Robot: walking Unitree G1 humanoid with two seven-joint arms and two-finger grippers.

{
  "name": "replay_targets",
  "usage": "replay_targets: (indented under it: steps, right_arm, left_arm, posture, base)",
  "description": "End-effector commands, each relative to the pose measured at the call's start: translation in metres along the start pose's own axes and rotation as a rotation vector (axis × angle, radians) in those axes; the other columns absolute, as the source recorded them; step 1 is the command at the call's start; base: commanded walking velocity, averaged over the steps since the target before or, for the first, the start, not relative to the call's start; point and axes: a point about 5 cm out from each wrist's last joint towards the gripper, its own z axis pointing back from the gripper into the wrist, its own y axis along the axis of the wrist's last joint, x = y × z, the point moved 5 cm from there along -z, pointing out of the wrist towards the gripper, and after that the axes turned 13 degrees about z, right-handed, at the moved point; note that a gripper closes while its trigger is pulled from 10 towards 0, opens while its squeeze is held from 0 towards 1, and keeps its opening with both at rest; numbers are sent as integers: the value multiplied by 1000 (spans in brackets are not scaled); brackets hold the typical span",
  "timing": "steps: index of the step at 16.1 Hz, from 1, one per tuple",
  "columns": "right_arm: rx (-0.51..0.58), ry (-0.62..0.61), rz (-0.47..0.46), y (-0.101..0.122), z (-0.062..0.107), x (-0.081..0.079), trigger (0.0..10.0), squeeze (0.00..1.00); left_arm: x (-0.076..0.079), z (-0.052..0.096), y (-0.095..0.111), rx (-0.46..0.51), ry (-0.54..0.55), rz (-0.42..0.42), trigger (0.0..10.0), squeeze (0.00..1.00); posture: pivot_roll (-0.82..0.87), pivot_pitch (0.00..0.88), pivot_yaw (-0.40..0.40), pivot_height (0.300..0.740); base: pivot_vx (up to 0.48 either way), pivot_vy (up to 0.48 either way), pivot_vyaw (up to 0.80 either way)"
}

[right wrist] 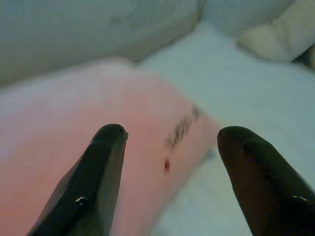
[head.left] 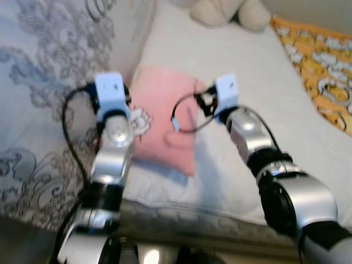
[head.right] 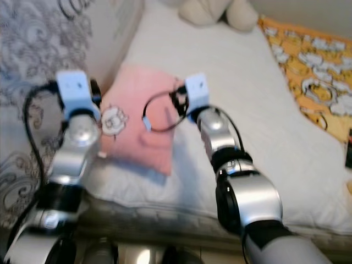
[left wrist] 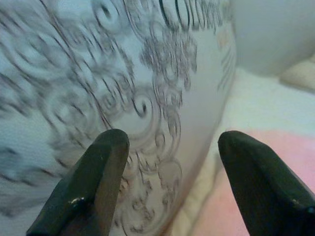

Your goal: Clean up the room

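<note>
1. Silver arms reach up from the bottom of the frame over the near edge of the bed (head.left: 231, 181), one at lower left, one at lower right.
2. Just past them, in the middle of the frame, a pink pillow (head.left: 165, 124) lies on the white sheet, its left side against a grey swirl-patterned cushion (head.left: 49, 93).
3. The left gripper (left wrist: 170, 162) hangs spread wide and empty where the cushion meets the pillow's edge.
4. The right gripper (right wrist: 170, 157) is also wide open, holding nothing, poised over the pillow's right side; nothing has been taken hold of yet.
5. Farther off, an orange patterned blanket (head.left: 319, 66) runs down the right edge, and a cream soft toy (head.left: 231, 14) sits at the top centre.
6. Judging by this, the tidying is at an early stage: the pillow looks like the next item, and the toy and blanket remain unsorted.
</note>
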Motion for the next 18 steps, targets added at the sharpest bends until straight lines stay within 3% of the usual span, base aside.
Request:
replay_targets:
  steps: [1,4,7,8,10,11,12,14,15,16,17,18]
  right_arm:
    - [83,-116,-37,15,3,22,10000,1000]
    - [189,-231,-35,21,18,28,10000,1000]
    - [183,-367,-65,0,48,34,10000,1000]
    - [177,-376,-64,-3,51,34,10000,1000]
    - [112,-468,-89,-34,95,29,10000,1000]
    - [96,-477,-63,-42,112,24,10000,1000]
    - [83,-475,-45,-44,124,19,10000,1000]
    - [69,-455,-50,-46,129,14,10000,1000]
    - [42,-431,-62,-51,127,9,10000,1000]
    - [19,-413,-62,-53,121,6,10000,1000]
    - [10,-414,-66,-53,117,6,10000,51]
    - [0,-415,-77,-48,115,7,10000,0]
  left_arm:
    - [14,9,11,29,-105,7,10000,1000]
    - [2,14,22,66,-223,-32,10000,1000]
    - [-24,22,26,77,-262,-116,10000,1000]
    - [-26,23,25,74,-266,-124,10000,1000]
    - [-50,46,7,-9,-248,-154,10000,1000]
    - [-54,59,2,-26,-255,-163,10000,1000]
    - [-56,68,-1,-37,-271,-168,10000,1000]
    - [-56,72,-2,-47,-280,-166,10000,1000]
    - [-56,70,-6,-60,-272,-162,10000,898]
    - [-54,65,-5,-54,-267,-162,10000,0]
    - [-53,62,-2,-44,-266,-163,10000,0]
    - [-52,59,2,-32,-260,-163,10000,0]
  posture:
    - [197,9,-119,740]
    - [181,0,-101,740]
    - [157,0,-81,740]
    - [157,0,-81,740]
    - [138,0,-64,740]
    - [138,0,-64,740]
    - [136,0,-64,740]
    - [135,0,-65,740]
    - [135,0,-64,740]
    - [136,0,-64,740]
    - [136,0,-63,740]
    - [135,0,-63,740]
  base:
    - [0,0,0]
    - [0,0,0]
    - [0,0,0]
    - [0,0,0]
    - [0,0,0]
    - [0,0,0]
    - [0,0,0]
    - [0,0,0]
    - [0,0,0]
    - [0,0,0]
    - [0,0,0]
    - [0,0,0]
